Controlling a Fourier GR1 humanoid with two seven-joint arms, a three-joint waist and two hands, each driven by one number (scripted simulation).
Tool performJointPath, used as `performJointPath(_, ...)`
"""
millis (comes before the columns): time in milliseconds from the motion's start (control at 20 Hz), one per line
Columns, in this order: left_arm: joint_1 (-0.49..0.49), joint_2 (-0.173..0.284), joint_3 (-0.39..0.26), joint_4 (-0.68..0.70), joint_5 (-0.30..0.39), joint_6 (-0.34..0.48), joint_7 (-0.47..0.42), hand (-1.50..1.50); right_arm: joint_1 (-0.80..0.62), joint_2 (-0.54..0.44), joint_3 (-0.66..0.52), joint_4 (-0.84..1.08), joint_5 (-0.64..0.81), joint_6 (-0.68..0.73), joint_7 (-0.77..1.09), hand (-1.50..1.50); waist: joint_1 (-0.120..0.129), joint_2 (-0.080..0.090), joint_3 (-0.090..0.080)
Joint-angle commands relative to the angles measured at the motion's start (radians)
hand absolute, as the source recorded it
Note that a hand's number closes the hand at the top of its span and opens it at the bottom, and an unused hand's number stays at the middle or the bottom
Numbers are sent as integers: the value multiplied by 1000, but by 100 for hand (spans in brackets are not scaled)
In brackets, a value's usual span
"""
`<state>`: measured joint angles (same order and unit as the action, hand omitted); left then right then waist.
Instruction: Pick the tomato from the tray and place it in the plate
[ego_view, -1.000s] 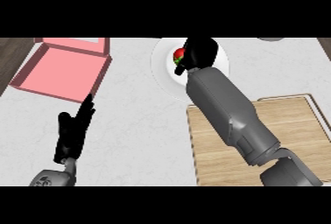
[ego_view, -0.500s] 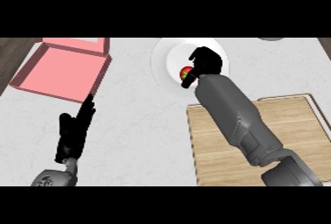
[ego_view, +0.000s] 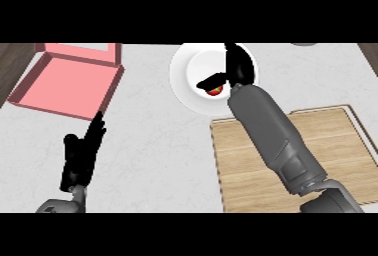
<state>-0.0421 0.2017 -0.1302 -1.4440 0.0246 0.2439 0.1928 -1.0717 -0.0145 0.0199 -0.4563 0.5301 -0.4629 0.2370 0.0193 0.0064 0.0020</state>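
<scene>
Reaching up the right side of the frame, the robot's grey right forearm ends in a black right hand (ego_view: 235, 70) held over the round white plate (ego_view: 184, 82) at upper centre. The small red tomato with a green top (ego_view: 215, 90) shows just under the thumb, low on the plate and about midway across it. The long fingers point up and away across the plate and look fairly straight, so the hand appears to have let go, though whether the thumb touches the tomato cannot be told. By this view the placing looks as good as done, with only the arm's withdrawal left. Below the plate, at lower right, lies the pale wooden tray (ego_view: 339, 150), partly covered by the forearm. An open pink box (ego_view: 66, 85) sits at upper left. The left hand (ego_view: 83, 155) rests at lower left on the white marbled counter (ego_view: 155, 150), fingers straight and pointing up, out of the way.
</scene>
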Motion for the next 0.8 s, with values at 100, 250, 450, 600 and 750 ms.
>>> performJointPath(100, 18, -5, -13, -45, -2, -6, 18, 0, 83, 12, -158, -132, -169, -107, -220, -150, -1, -2, 0)
performJointPath(250, 18, -6, 13, -19, 7, -9, 18, 0, 154, -2, -171, -192, -252, 9, -292, -150, -14, -5, -1)
performJointPath(450, 22, -16, 4, -55, -15, -7, 56, 0, 203, -3, -156, -250, -293, 79, -307, -150, -14, -7, -2)
performJointPath(600, 2, -11, 35, -18, -28, -1, 39, 0, 207, -4, -166, -204, -334, 84, -416, -150, -9, -4, -2)
performJointPath(750, -5, 18, 81, 32, 25, -87, -14, 0, 201, 2, -165, -141, -341, 90, -483, -150, -6, -3, -2)
